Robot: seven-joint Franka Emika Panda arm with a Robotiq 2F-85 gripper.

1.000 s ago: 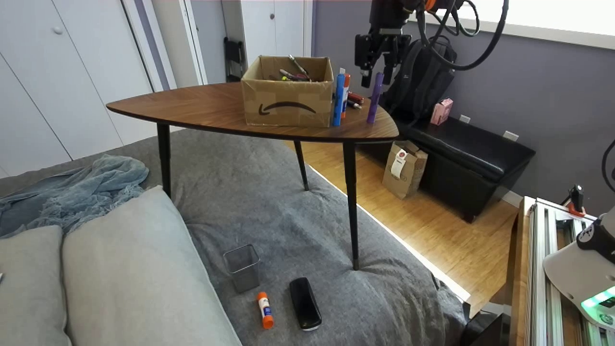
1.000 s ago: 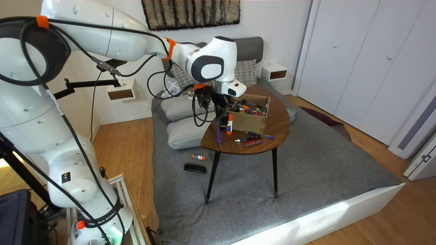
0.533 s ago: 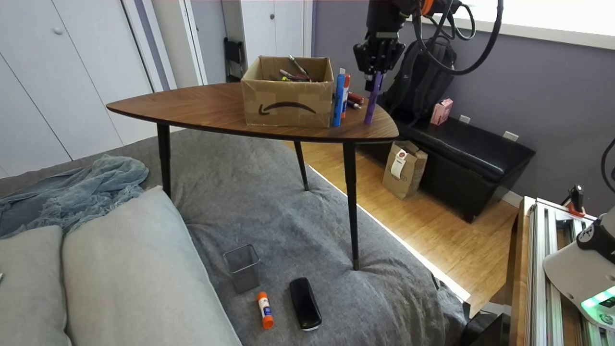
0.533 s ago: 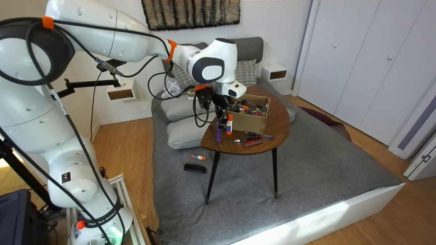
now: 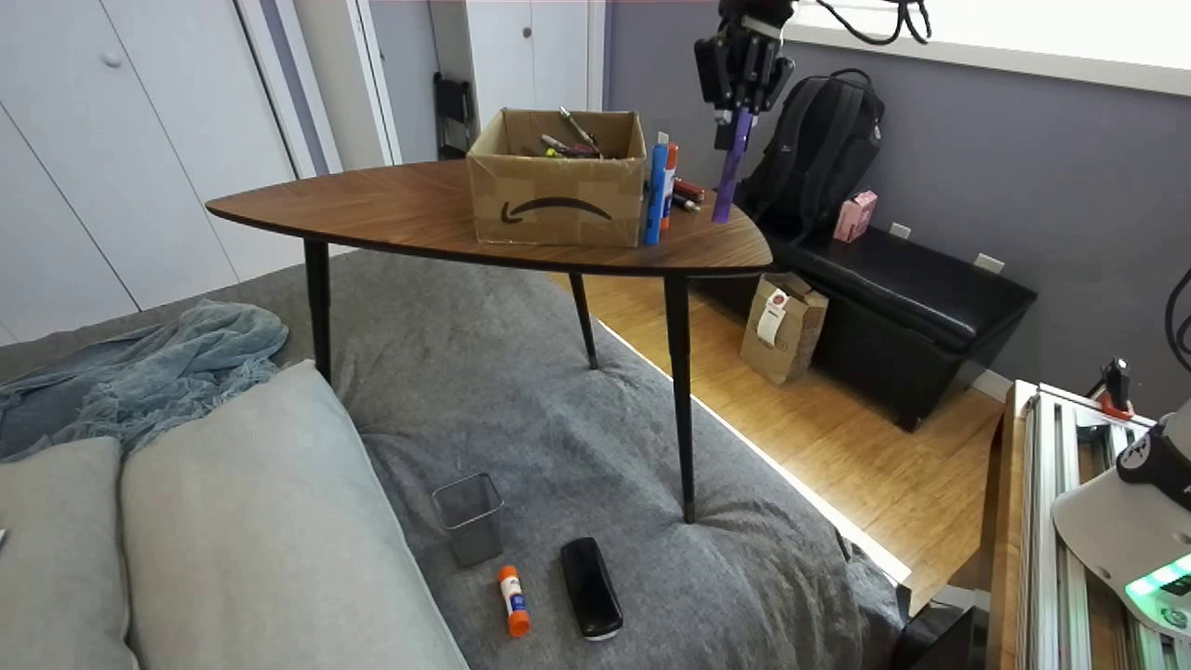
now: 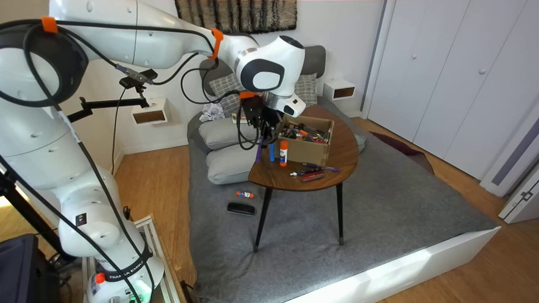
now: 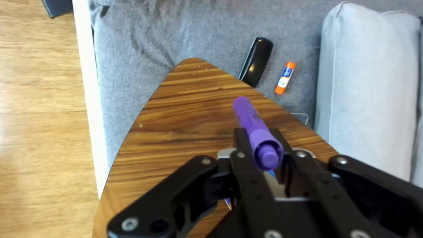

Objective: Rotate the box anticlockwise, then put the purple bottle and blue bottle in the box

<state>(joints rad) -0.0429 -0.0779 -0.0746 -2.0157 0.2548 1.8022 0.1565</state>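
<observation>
The slim purple bottle (image 7: pixel 246 114) is clasped near its top between the fingertips of my gripper (image 7: pixel 260 135). In an exterior view the purple bottle (image 5: pixel 731 177) hangs slightly tilted, its lower end just above the table's rounded end. The brown cardboard box (image 5: pixel 558 200) stands open-topped on the table, a dark curved arrow on its side and several pens inside. Upright beside that box is the blue bottle (image 5: pixel 656 191); in an exterior view the blue bottle (image 6: pixel 271 152) shows between the purple bottle and a glue stick. The wrist view gives only a blue sliver between my fingers.
An orange-and-white glue stick (image 6: pixel 283 153) stands upright close to the blue bottle. Several pens (image 6: pixel 313 170) lie on the wooden table (image 5: pixel 372 200). On the bed below are a black case (image 5: pixel 592 588), another glue stick (image 5: pixel 514 600) and a mesh cup (image 5: pixel 470 521).
The gripper has closed on the purple bottle, which stood on the table a second ago. Both have risen, and the blue bottle has come into sight in an exterior view.
</observation>
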